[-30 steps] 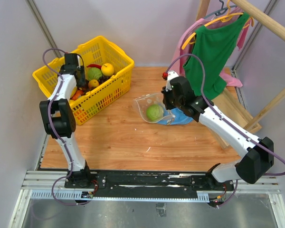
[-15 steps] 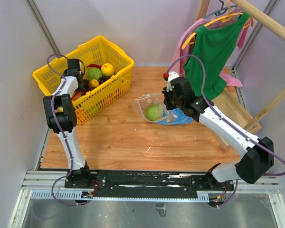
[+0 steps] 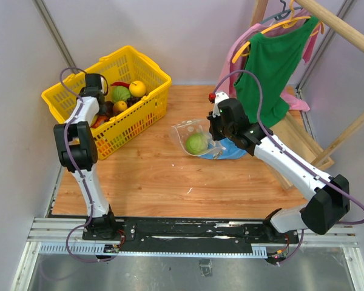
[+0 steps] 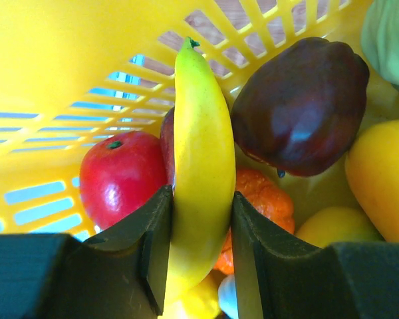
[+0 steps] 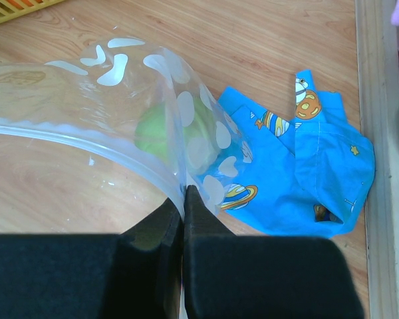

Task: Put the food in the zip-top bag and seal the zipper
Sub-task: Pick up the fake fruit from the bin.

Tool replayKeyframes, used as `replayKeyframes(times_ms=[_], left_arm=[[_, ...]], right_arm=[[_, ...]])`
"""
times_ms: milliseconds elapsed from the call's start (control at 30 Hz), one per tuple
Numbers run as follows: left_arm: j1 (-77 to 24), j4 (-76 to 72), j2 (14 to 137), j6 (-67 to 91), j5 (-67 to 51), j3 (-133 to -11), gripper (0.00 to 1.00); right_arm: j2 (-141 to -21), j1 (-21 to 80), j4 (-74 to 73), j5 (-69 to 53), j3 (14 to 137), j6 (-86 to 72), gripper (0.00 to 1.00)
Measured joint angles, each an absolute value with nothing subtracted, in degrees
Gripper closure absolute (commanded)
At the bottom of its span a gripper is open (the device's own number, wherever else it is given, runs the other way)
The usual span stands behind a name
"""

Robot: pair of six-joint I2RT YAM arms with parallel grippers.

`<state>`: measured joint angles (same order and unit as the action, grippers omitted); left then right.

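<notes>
My left gripper [image 4: 201,219] is down in the yellow mesh basket [image 3: 142,106] and shut on a yellow banana [image 4: 198,173]. Around it lie a dark purple fruit [image 4: 299,106], a red apple [image 4: 120,176], an orange fruit [image 4: 263,206] and yellow fruits [image 4: 382,179]. From above, the left gripper [image 3: 94,85] is in the basket's far left part. My right gripper [image 5: 184,193] is shut on the mouth edge of the zip-top bag [image 5: 120,86], at its pale zipper [image 5: 86,136], holding it open. A green cabbage [image 5: 166,126] lies inside the bag [image 3: 197,138].
A blue printed cloth [image 5: 299,166] lies right of the bag on the wooden table [image 3: 170,176]. A green shirt [image 3: 273,66] and pink garment hang on a wooden rack at the far right. A green cabbage [image 3: 121,93] and yellow fruit [image 3: 137,88] sit in the basket.
The left arm has reached deeper into the basket's left side. The right arm and the bag have stayed in place.
</notes>
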<state>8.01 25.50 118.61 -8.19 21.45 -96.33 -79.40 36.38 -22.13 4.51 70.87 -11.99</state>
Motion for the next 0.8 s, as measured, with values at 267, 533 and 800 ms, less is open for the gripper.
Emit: replayKeyframes(times_ms=[267,533,800], left_arm=[[7.99,26.85,108.66,-6.74,16.97,-94.67,0.93],[7.68,26.79,99.33,-4.58,9.61,-93.41,0.99],[6.61,26.85,94.63,-2.28,-0.56,-93.41,1.0]], right_arm=[[-79.4,36.38,-22.13,4.49,70.87,-11.99,0.99],[-79.37,36.38,-22.13,4.43,70.87,-11.99,0.99],[-79.37,36.38,-22.13,4.12,70.87,-11.99,1.0]])
